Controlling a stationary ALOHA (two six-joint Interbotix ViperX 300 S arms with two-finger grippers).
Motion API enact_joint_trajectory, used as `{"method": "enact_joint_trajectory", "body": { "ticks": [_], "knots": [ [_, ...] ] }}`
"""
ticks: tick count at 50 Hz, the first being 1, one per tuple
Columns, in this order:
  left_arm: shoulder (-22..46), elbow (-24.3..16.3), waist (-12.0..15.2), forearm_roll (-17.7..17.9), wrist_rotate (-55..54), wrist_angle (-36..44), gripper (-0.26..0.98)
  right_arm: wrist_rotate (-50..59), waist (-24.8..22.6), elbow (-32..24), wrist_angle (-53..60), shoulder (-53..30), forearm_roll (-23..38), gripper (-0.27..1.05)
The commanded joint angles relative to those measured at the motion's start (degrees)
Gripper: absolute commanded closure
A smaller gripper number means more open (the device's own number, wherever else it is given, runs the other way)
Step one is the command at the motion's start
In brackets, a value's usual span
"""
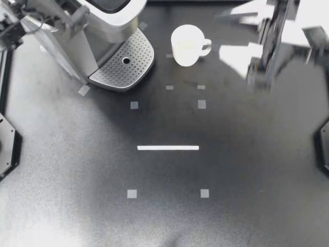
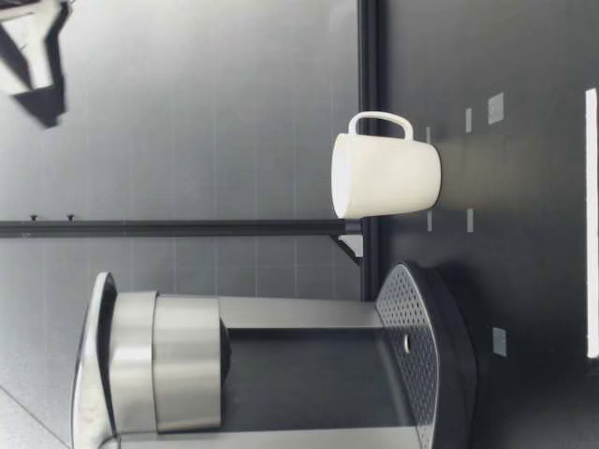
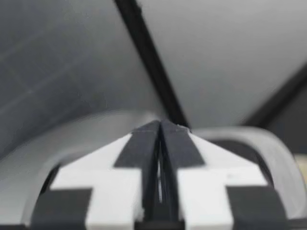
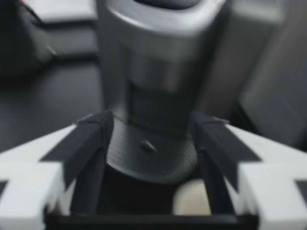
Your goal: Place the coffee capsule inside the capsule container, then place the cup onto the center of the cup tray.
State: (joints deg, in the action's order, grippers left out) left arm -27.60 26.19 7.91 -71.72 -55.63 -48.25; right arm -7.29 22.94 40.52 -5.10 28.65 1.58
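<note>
**Cup stands off the tray; left claw closed, right claw spread**

From above, the cup [image 1: 187,45] stands upright at the upper centre of the frame with its handle turned right. It is apart from the perforated cup tray [image 1: 126,64] to its left, and a band of bare worktop [image 1: 164,221] lies between them. The coffee machine [image 1: 97,20] fills the upper left corner. My left arm [image 1: 36,23] hangs blurred over it, and my right arm [image 1: 270,46] is blurred at upper right, to the cup's right. Only the right claw can be made out in that view.

The wrist views show the claws. The left claw [image 3: 159,129] has its fingers pressed together, above a curved pale rim. The right claw [image 4: 148,119] has its fingers spread wide and grips nothing. It faces the machine's front, with the tray ahead and the cup a pale blur under it by one finger.

Only the low view gives height. It shows an open gap between the brew head [image 2: 164,360] and the tray. The cup is beside the machine, near the black bar [image 2: 370,56] at the worktop's far edge.

A white strip [image 1: 168,147] and small tape squares [image 1: 134,105] lie flat across the middle and lower frame.
</note>
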Motion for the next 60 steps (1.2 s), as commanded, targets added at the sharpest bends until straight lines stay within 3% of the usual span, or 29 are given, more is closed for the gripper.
{"method": "enact_joint_trajectory", "body": {
  "ticks": [1, 5, 9, 17, 24, 35, 45, 60],
  "knots": [
    [-0.53, -5.01, -2.81, 8.61, 6.77, -5.89, 0.59, -1.32, 1.85, -4.31, -7.82, -0.18, 1.49, 0.14],
    [-0.35, -8.17, -4.75, 16.35, 12.48, -9.93, 0.59, -3.25, 2.99, -7.03, -14.59, -1.67, 2.55, 0.14],
    [-0.35, -10.02, -7.38, 21.01, 15.21, -11.95, 0.59, -5.19, 4.75, -9.40, -20.65, -3.16, 2.64, 0.14],
    [-0.26, -10.37, -13.27, 22.24, 15.21, -12.22, 0.59, -10.20, 5.54, -11.25, -26.72, -5.89, 1.49, 0.14],
    [0.18, -9.23, -16.88, 24.08, 14.59, -10.72, 0.59, -13.97, 7.21, -11.43, -27.69, -8.44, -1.41, 0.14],
    [-0.53, -6.06, -17.84, 27.86, 13.01, -3.87, 0.59, -22.68, 11.95, -12.66, -32.08, -14.15, -8.44, 0.15],
    [-2.90, -3.34, -17.84, 27.25, 11.07, -1.58, 0.59, -33.22, 16.96, -14.68, -33.31, -20.48, -17.05, 0.15],
    [-7.38, -2.81, -17.75, 18.02, 7.21, -3.96, 0.59, -45.18, 20.74, -18.63, -33.57, -29.62, -27.16, 0.15]
  ]
}}
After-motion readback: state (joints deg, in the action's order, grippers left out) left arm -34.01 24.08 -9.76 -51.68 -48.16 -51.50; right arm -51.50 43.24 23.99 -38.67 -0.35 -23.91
